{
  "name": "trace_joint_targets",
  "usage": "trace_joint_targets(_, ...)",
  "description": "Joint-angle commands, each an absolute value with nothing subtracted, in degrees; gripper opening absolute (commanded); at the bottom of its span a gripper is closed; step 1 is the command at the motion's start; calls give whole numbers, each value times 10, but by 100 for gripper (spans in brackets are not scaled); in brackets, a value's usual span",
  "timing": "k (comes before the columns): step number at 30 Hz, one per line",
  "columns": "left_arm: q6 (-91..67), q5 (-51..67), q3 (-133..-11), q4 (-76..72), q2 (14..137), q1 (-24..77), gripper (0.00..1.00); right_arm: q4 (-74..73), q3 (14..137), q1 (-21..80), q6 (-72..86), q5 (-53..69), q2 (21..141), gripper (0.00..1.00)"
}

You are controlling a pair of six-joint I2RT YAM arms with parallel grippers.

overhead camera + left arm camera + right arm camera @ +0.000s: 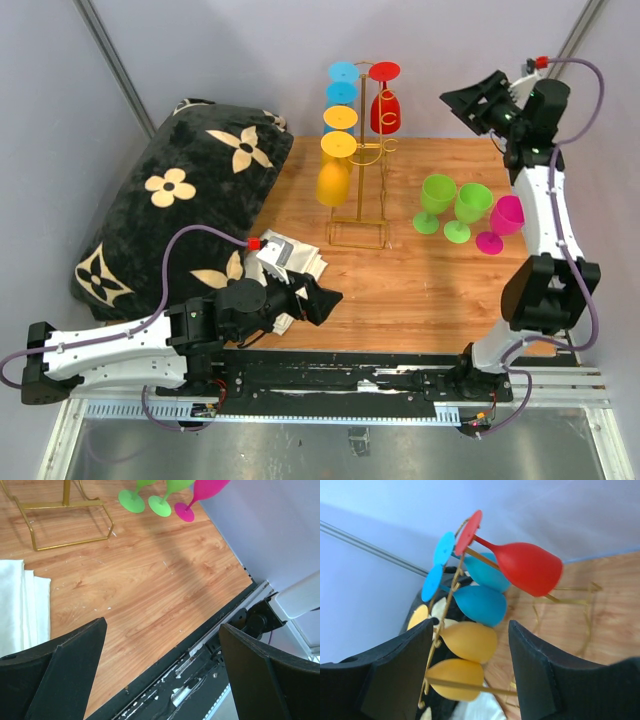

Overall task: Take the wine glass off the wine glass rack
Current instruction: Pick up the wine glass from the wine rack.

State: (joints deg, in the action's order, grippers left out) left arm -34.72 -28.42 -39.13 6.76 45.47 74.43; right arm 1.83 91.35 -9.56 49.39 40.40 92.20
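Wine glass rack (pixel 360 195) stands mid-worktop (pixel 420 290). Red wine glass (pixel 385 112) hangs upside-down at its top right, blue and yellow glasses (pixel 340 120) on its left side. Right gripper (pixel 460 108) is raised near the red wine glass, fingers apart, empty. Left gripper (pixel 322 298) hovers by white cloth (pixel 290 262), fingers wide apart.

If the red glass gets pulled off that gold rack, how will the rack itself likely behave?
The wine glass rack is tall, thin wire on a small base, so it probably tips or slides easily. Four blue and yellow glasses hang on one side against only the red wine glass on the other, so it may lean once that goes.
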Motion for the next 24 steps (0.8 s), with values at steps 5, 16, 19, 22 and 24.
trace_joint_targets(5, -341, -307, -406, 74, 442, 744, 100, 46, 1038, -8, 568, 322, 1036, 61)
trace_joint_targets(16, -339, -313, -405, 78, 442, 744, 100, 26, 1169, 27, 610, 272, 1133, 58)
trace_joint_targets(19, -342, -315, -401, 77, 437, 744, 100, 26, 1163, 29, 624, 249, 1133, 58)
trace_joint_targets(22, -341, -318, -401, 78, 435, 744, 100, 27, 1163, 31, 631, 237, 1132, 59)
trace_joint_targets(24, -340, -319, -402, 79, 434, 744, 100, 28, 1171, 32, 637, 237, 1153, 59)
